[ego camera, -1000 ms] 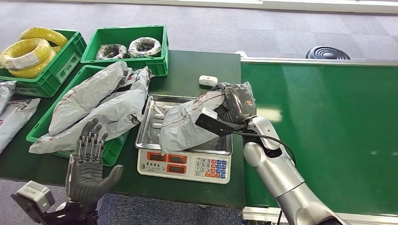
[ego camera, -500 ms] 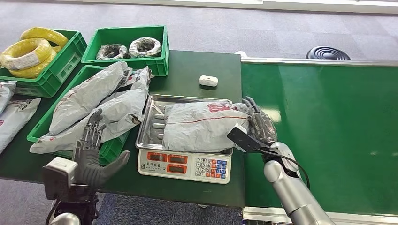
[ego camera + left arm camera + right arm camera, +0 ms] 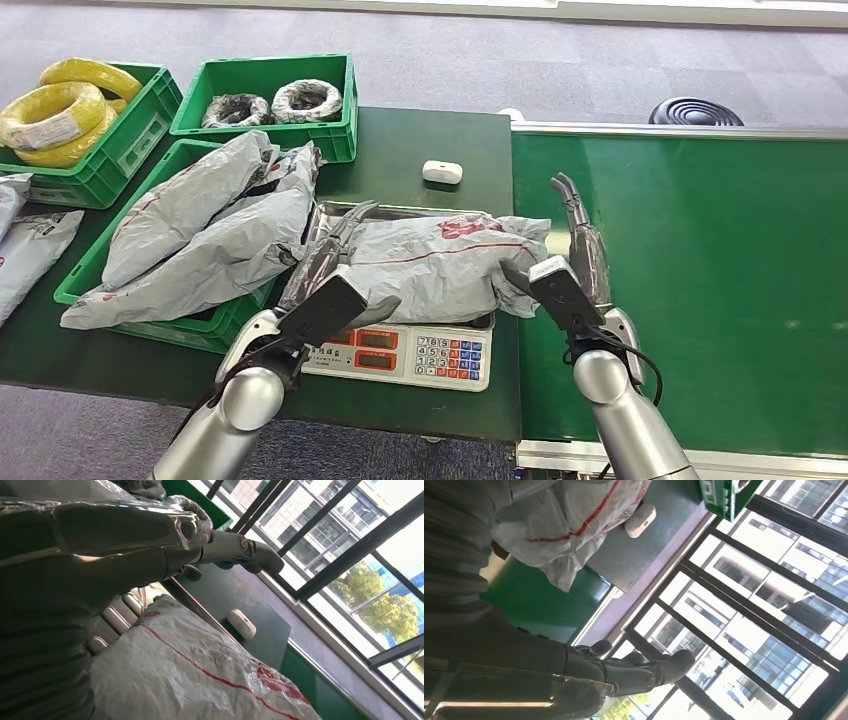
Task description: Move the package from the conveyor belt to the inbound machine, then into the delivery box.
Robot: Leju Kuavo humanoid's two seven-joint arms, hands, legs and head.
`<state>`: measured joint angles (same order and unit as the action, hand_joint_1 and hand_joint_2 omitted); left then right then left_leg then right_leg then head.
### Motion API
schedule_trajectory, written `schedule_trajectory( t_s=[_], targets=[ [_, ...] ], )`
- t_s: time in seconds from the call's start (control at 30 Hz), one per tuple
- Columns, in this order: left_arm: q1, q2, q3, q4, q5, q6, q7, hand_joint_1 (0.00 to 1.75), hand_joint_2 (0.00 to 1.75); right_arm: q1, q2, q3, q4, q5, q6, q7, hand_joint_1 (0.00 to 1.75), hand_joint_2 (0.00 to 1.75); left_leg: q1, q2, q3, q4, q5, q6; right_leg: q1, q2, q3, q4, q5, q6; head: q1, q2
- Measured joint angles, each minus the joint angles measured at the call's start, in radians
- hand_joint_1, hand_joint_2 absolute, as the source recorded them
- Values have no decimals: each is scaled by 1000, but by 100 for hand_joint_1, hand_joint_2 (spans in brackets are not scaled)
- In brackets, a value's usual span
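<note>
Grey package (image 3: 440,265) with red markings lies flat across the metal tray of the scale (image 3: 400,350), one end overhanging toward the conveyor belt (image 3: 700,270). Scale sits on the dark green counter (image 3: 420,135), just beside the belt.

Left hand (image 3: 325,255) at the package's near-left end, fingers stretched out straight and together over the tray edge; holds nothing. Cannot tell whether the fingers touch the package.

Right hand (image 3: 580,240) just beside the package's other end, over the belt edge, fingers extended and pointing away from the robot; grips nothing.

Small white device (image 3: 442,172) on the counter beyond the scale. Green bin (image 3: 90,265) left of the scale holds more grey bags (image 3: 200,230). Two further bins behind: one with yellow coils (image 3: 65,110), one with dark coils (image 3: 270,100).
</note>
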<state>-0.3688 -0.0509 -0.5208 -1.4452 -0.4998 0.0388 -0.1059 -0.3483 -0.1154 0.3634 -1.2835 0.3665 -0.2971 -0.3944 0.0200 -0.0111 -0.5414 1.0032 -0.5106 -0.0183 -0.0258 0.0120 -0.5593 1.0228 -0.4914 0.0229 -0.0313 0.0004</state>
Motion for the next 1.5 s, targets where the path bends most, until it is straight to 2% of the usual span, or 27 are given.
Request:
schedule_trajectory(
  t_s=[0.23,0.47,0.57,0.7,0.83,0.87,0.9,1.0,1.07,1.27,1.5],
  targets=[
    [-66,-4,-80,83,-3,-23,41,0,175,28,-25,-43,-130,-73,-33,-37,0,175,0,0,-1,0,0,0,0,0,-1,0,0,0,0,0],
    [-83,-5,-102,116,-3,-25,49,0,175,39,-36,-59,-177,-80,-40,-44,0,175,0,0,0,0,0,0,0,0,-1,0,0,0,0,0],
    [-90,-12,-110,140,-8,-40,81,0,175,55,-40,-75,-216,-110,-88,-73,0,175,0,0,-1,0,0,0,0,0,-1,0,0,0,0,0],
    [-101,-35,-118,228,-26,-70,138,0,175,90,-55,-123,-352,-145,-172,-100,0,175,-1,0,-2,0,0,0,-1,0,-1,0,0,0,0,0],
    [-136,-72,-120,380,-56,-60,170,0,175,110,-68,-166,-490,-154,-214,-100,0,175,-1,0,-1,0,0,0,-1,0,-1,0,0,0,0,0],
    [-147,-81,-120,418,-61,-53,174,5,175,114,-70,-169,-513,-151,-222,-101,0,175,-1,0,-1,0,0,0,-1,0,-1,0,0,0,0,0],
    [-160,-89,-120,458,-63,-47,178,38,175,119,-71,-170,-533,-148,-229,-101,0,175,-1,0,0,0,0,0,-1,0,0,0,0,0,0,0],
    [-200,-110,-111,569,-58,-27,181,152,175,127,-72,-169,-564,-149,-248,-100,0,175,-1,0,3,-1,0,0,-1,0,4,0,0,0,0,0],
    [-222,-120,-104,623,-57,-12,176,164,175,129,-73,-169,-566,-158,-254,-99,0,175,-1,-1,7,-1,0,0,-1,-1,9,0,-1,0,0,0],
    [-279,-132,-77,738,-69,15,167,171,175,140,-69,-166,-566,-165,-261,-102,0,175,-1,0,17,-2,-1,1,-1,-1,20,-1,1,0,0,0],
    [-312,-140,-49,772,-63,23,162,170,175,143,-65,-165,-577,-162,-251,-102,0,175,-1,0,21,-2,1,1,-1,-1,24,-1,2,0,0,0]
  ],
)
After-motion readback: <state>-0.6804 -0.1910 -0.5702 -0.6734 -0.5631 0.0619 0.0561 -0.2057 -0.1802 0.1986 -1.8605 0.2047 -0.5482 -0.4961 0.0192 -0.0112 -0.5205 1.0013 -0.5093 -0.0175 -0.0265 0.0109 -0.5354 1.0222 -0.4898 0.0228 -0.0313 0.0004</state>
